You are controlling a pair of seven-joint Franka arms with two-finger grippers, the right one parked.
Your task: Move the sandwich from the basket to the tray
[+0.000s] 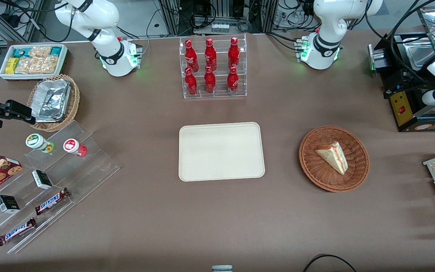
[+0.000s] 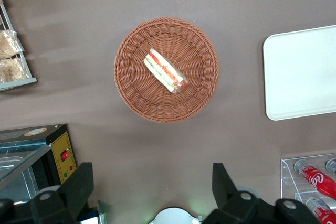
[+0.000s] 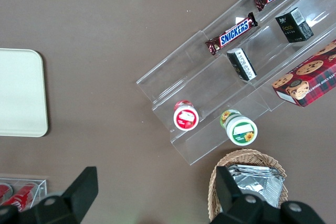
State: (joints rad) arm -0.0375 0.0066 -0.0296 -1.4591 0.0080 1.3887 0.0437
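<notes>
1. The tool [image 2: 149, 192] hangs high above the desk [image 2: 236, 129] with fingers spread wide, holding nothing.
2. The sandwich [image 2: 165, 71] lies in the basket [image 2: 131, 90], ahead of the fingers and close to the tool's centreline.
3. Its long axis runs diagonal to the finger gap, so the wrist likely needs turning.
4. The tray [image 2: 299, 72] sits beside the basket, bare.

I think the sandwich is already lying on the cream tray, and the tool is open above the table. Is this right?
Not quite. The sandwich lies in the basket, not on the tray, which holds nothing; the front view shows this. The rest holds: in the left wrist view the tool is open above the table, short of the basket.
</notes>
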